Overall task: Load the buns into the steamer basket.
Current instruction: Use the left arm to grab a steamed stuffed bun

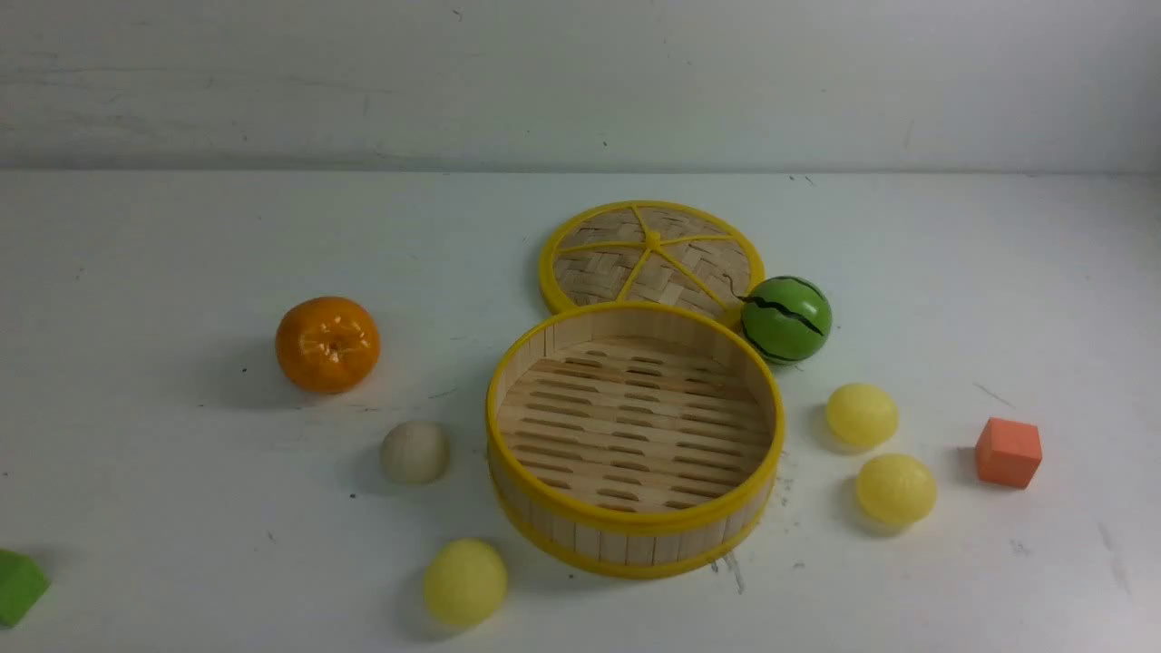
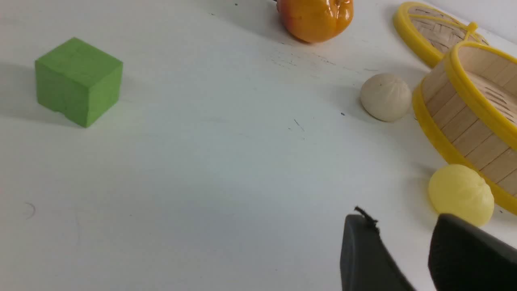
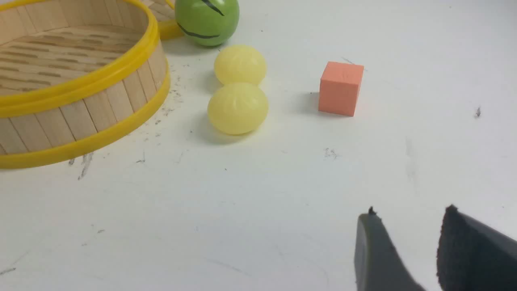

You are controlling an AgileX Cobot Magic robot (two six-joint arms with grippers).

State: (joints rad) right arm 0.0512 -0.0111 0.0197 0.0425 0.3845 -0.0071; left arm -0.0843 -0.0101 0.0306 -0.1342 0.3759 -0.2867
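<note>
The steamer basket (image 1: 635, 535) stands empty in the middle of the table; it also shows in the left wrist view (image 2: 456, 117) and the right wrist view (image 3: 80, 105). A cream-white bun (image 1: 414, 451) (image 2: 385, 97) and a pale yellow bun (image 1: 464, 581) (image 2: 460, 194) lie to its left. Two more pale yellow buns (image 1: 862, 414) (image 1: 895, 489) lie to its right, also seen in the right wrist view (image 3: 240, 64) (image 3: 237, 108). My left gripper (image 2: 402, 220) is open and empty, close to the near yellow bun. My right gripper (image 3: 408, 214) is open and empty over bare table. Neither gripper shows in the front view.
A woven lid (image 1: 651, 258) lies behind the basket, a watermelon ball (image 1: 785, 319) beside it. An orange (image 1: 327, 344) sits at the left, a green cube (image 1: 16, 587) at the near left edge, an orange cube (image 1: 1008, 452) at the right.
</note>
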